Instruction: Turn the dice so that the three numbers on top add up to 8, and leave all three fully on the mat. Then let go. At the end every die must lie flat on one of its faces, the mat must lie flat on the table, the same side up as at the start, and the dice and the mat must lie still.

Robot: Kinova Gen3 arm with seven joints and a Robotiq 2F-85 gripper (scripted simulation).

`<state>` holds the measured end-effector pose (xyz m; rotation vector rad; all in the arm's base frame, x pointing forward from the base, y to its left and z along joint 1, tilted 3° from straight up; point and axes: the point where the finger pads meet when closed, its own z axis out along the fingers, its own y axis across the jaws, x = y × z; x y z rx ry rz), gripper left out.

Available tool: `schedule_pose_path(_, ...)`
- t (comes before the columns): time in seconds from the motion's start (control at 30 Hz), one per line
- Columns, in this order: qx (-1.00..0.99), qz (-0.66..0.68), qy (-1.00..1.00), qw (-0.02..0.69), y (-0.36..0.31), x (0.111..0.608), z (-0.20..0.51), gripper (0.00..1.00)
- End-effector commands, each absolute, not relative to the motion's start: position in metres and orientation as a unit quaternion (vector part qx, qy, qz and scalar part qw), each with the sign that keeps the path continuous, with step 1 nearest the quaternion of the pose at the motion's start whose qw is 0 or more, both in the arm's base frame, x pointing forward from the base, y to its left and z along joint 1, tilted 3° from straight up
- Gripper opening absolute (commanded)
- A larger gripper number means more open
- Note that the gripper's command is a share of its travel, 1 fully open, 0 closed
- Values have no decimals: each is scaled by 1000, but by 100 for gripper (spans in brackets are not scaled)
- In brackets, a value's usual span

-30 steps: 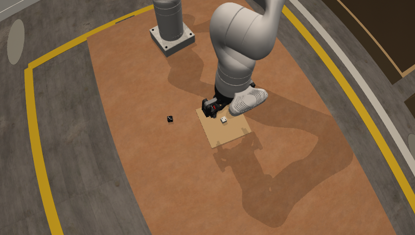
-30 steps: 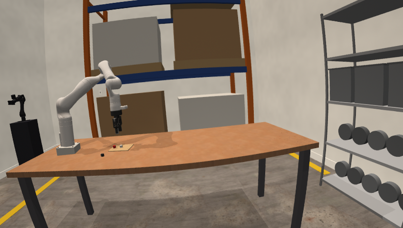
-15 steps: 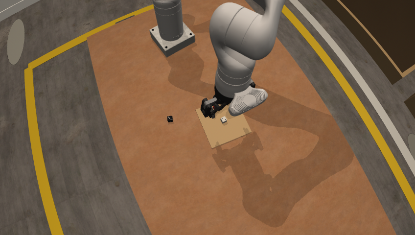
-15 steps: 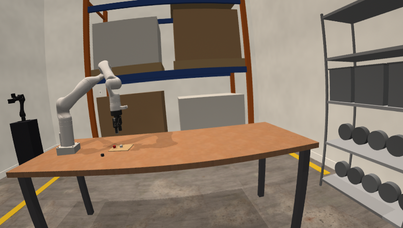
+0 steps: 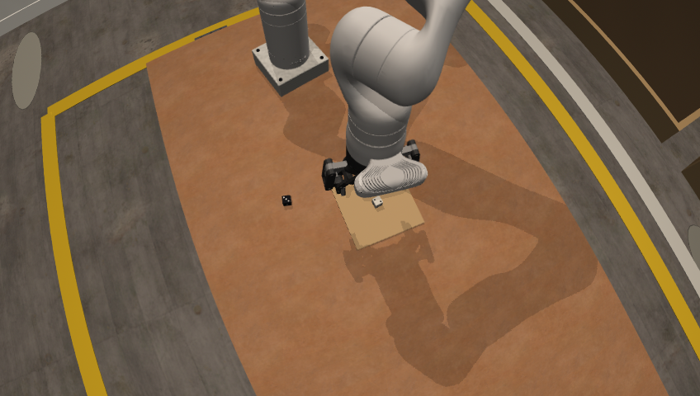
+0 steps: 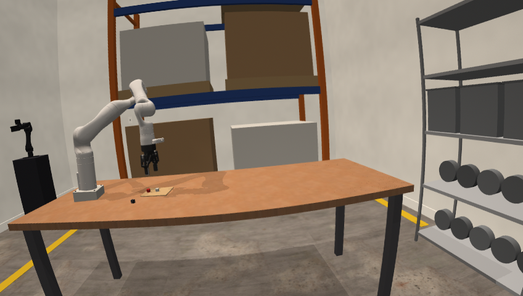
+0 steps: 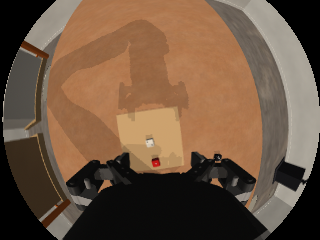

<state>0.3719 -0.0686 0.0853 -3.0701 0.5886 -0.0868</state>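
The claw hangs high above the mat, spread to its widest and holding nothing.

Two dice are on the mat: a white die near its middle in the top view, and a red die, which the wrist hides from above but which shows in the wrist view at six o'clock from the white one, near the mat's edge. The third, a black die, lies off the mat on the bare desk, well apart at about nine o'clock from it.

These are small rigid cubes, probably light and smooth, so a pinch should land squarely on two opposite side faces, centred; a grip on edges or corners would likely let one squirt out or roll. The mat looks thin and may shift if a die is dragged across it.

A cube has no long axis. The black die sits slightly turned against the mat's edges, so the claw would need to twist to match its faces. The pips are too small to read with confidence.
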Motion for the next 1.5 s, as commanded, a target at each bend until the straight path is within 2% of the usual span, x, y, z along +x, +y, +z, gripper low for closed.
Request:
schedule_pose_path(0.0, -974, -25, 227, 7, -79, 367, 83, 100)
schedule_pose_path(0.43, -840, -19, 541, 16, -132, 330, 73, 100)
schedule_pose_path(0.5, -840, -19, 541, 16, -132, 330, 73, 100)
schedule_pose_path(0.87, -655, -16, 755, 22, -169, 296, 66, 100)
schedule_pose_path(1.47, -524, -16, 851, 25, -187, 275, 62, 100)
